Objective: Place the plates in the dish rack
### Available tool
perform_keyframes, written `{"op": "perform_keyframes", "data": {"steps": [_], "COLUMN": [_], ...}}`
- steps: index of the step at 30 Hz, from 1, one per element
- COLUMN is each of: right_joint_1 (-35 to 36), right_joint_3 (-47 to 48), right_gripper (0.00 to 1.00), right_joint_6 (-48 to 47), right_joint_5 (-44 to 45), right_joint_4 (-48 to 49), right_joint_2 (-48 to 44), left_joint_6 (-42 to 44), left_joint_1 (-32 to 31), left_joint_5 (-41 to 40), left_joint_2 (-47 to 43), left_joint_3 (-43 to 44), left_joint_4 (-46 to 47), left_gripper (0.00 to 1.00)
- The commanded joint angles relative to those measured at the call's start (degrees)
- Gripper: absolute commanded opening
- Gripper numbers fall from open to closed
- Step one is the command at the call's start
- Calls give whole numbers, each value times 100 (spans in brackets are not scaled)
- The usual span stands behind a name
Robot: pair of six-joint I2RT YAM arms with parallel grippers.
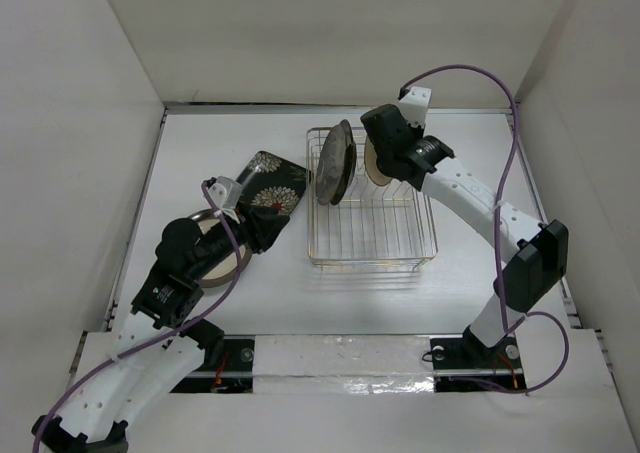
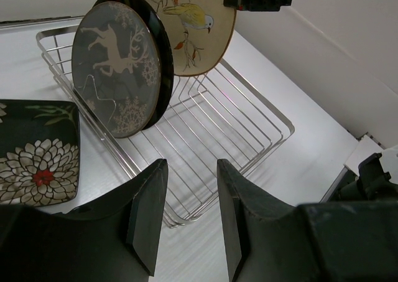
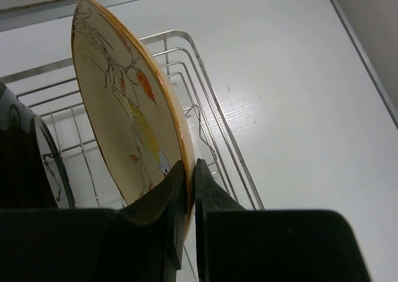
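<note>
The chrome wire dish rack (image 1: 372,235) stands mid-table. The dark grey deer plate (image 1: 334,163) stands upright at its far left end and also shows in the left wrist view (image 2: 116,67). My right gripper (image 1: 384,156) is shut on the rim of the tan floral plate (image 3: 118,101), holding it upright over the rack's far end beside the deer plate. The black square flowered plate (image 1: 272,184) lies flat left of the rack. My left gripper (image 2: 191,213) is open and empty, high by the rack's left side. Cream, brown-rimmed plates (image 1: 222,256) lie mostly hidden under my left arm.
White walls enclose the table on the left, back and right. The rack's near half (image 2: 239,129) holds nothing. The right arm (image 1: 470,198) reaches over the rack's right side. Purple cables loop along both arms.
</note>
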Motion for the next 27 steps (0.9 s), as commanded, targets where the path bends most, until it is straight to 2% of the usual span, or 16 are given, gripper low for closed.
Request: {"op": "perform_keyframes", "data": {"steps": [1, 18, 27], "right_joint_1": [139, 543, 895], "right_joint_3": [584, 962, 1068], "right_gripper": [0, 0, 2], "right_joint_6": [295, 875, 1130], "right_joint_5": [804, 884, 1200], "right_joint_4": [372, -305, -481], "right_joint_2": [-61, 695, 1169], "left_joint_6": [-38, -38, -38], "left_joint_1": [-30, -162, -162], "left_joint_5": [55, 63, 81], "left_joint_2": [35, -17, 44], "left_joint_3": [199, 199, 182], "left_joint_4": [352, 335, 343], "left_gripper": [35, 35, 35]}}
